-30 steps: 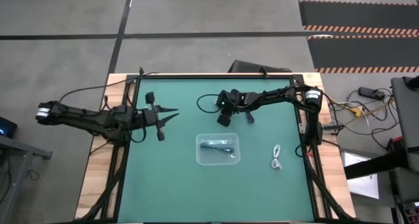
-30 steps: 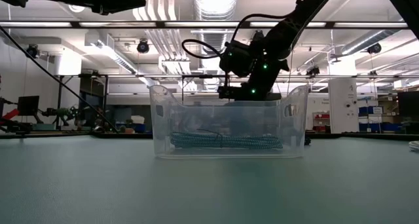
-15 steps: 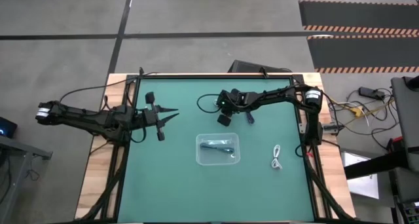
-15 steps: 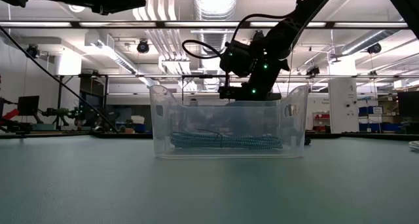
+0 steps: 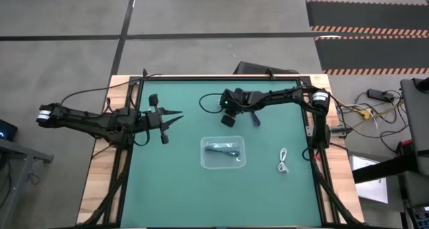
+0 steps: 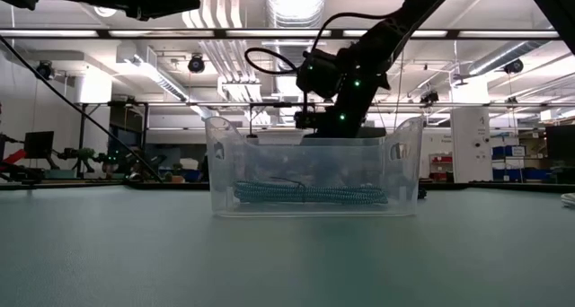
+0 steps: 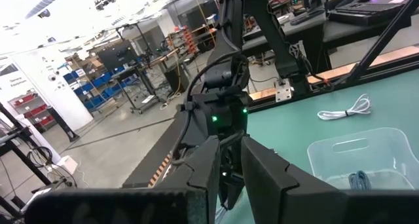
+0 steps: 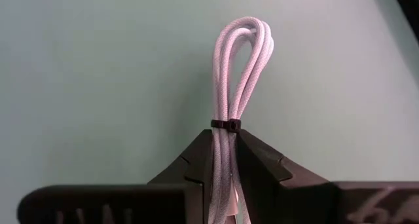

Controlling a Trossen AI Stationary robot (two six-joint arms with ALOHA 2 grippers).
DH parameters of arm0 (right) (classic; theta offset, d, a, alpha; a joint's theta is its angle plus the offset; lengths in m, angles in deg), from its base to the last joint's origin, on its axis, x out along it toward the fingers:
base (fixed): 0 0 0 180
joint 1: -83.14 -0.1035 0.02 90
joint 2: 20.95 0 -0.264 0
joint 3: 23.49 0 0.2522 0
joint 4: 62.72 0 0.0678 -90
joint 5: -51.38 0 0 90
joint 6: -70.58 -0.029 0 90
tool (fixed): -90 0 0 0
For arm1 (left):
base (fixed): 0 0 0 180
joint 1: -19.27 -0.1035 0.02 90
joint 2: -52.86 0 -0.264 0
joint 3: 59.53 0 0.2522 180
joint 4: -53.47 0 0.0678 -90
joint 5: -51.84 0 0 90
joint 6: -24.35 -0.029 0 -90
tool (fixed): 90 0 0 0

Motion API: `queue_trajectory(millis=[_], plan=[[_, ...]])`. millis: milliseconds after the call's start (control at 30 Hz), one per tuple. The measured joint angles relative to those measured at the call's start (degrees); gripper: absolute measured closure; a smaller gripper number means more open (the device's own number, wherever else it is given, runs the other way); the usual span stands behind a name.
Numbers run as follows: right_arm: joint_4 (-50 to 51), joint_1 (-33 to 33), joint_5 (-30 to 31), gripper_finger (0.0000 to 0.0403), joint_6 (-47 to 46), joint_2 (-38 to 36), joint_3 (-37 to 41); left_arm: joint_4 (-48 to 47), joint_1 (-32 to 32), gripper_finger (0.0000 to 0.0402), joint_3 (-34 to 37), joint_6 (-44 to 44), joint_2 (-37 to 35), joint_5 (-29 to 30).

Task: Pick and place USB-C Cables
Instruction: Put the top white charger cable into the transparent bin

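Right wrist view: fingers point(image 8: 222, 160) clamp white cable point(image 8: 237, 73) (looped bundle) over bare green mat point(image 8: 98, 67).

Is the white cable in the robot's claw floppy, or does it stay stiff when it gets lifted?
Probably a bit of both. The white cable is bunched by a small black tie, so its loops stand together past the right gripper instead of drooping. Untied, it would likely flop. It looks thin and light, so it might slip if squeezed loosely.

1. The clear tray point(image 5: 223, 153) sits in front of the right gripper point(image 5: 228, 121).
2. One cable point(image 5: 223, 150) lies in the tray.
3. Another cable point(image 5: 283, 161) lies right of the tray.
4. A third cable point(image 8: 237, 86) sits between the right gripper's fingers.
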Motion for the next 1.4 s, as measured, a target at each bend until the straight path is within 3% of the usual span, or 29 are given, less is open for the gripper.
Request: queue_trajectory(millis=[533, 967, 1400], plan=[[5.2, -2.4, 0.1, 0.0351, 1.9, -6.8, -4.3, 0.0, 0.0, 0.0352, 0.1, 0.0, 0.0, 0.0], [10.0, -9.2, 0.1, 0.0367, 0.4, -14.3, -5.9, 0.2, 0.0, 0.0352, 0.1, 0.0, 0.2, 0.0], [18.6, -17.7, 0.0, 0.0373, 0.4, -15.8, -11.9, 0.3, 0.0, 0.0352, 0.1, 0.0, 0.4, 0.0]])
